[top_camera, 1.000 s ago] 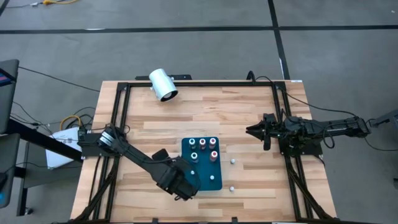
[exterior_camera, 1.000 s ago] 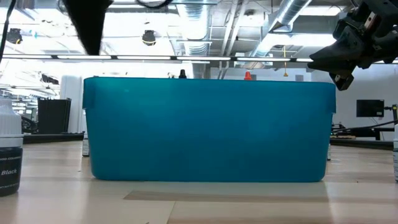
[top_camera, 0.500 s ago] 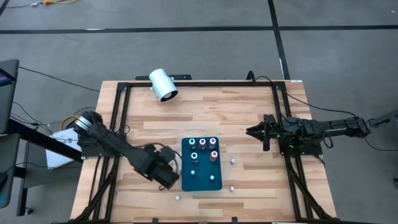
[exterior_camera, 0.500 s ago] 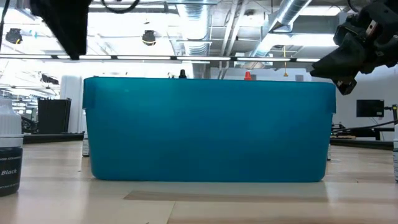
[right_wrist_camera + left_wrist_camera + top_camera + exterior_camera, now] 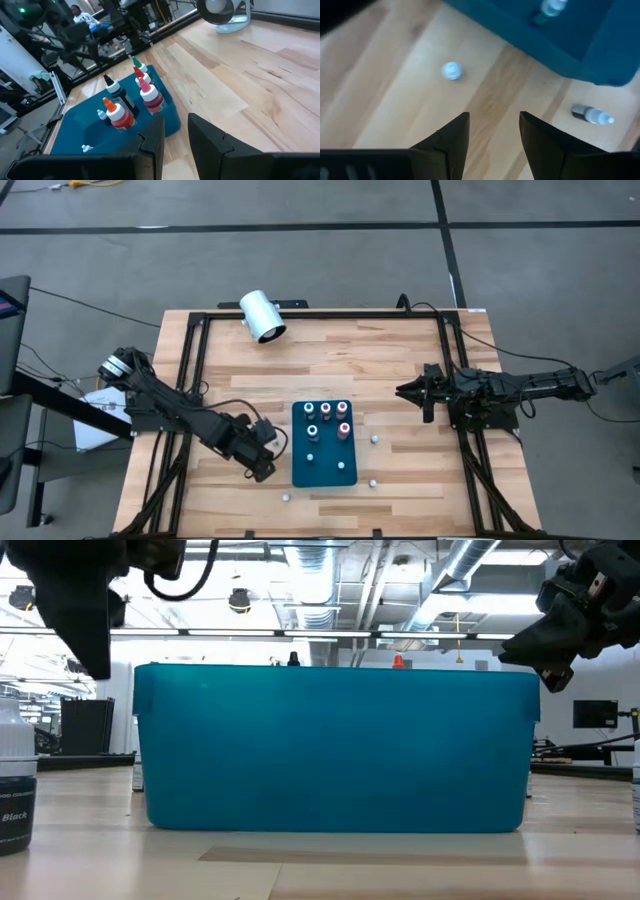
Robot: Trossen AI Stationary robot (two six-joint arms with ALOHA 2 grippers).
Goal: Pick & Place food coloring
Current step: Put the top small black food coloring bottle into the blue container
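Several small food coloring bottles (image 5: pixel 326 420) with pale tops stand upright in a teal bin (image 5: pixel 325 472) in the table's middle; the right wrist view shows red, orange, dark and green ones (image 5: pixel 120 114). My left gripper (image 5: pixel 258 462) hovers open just left of the bin, pointing steeply down. In its wrist view two white-capped bottles stand on the wood beyond my left gripper (image 5: pixel 494 131). My right gripper (image 5: pixel 412 390) waits at the right, level, open by a narrow gap (image 5: pixel 175 137), with nothing in it.
A large white cylinder (image 5: pixel 262 317) lies at the far left edge. White-capped bottles dot the wood around the bin. In the low view a bottle labelled Black (image 5: pixel 15 790) stands at the left. A dark frame (image 5: pixel 320 313) runs round the table.
My left gripper has drawn back from over the teal bin's near left corner toward the table's left edge, sinking a little and tipping more steeply down. It stays open. The bottles and bin have not moved.
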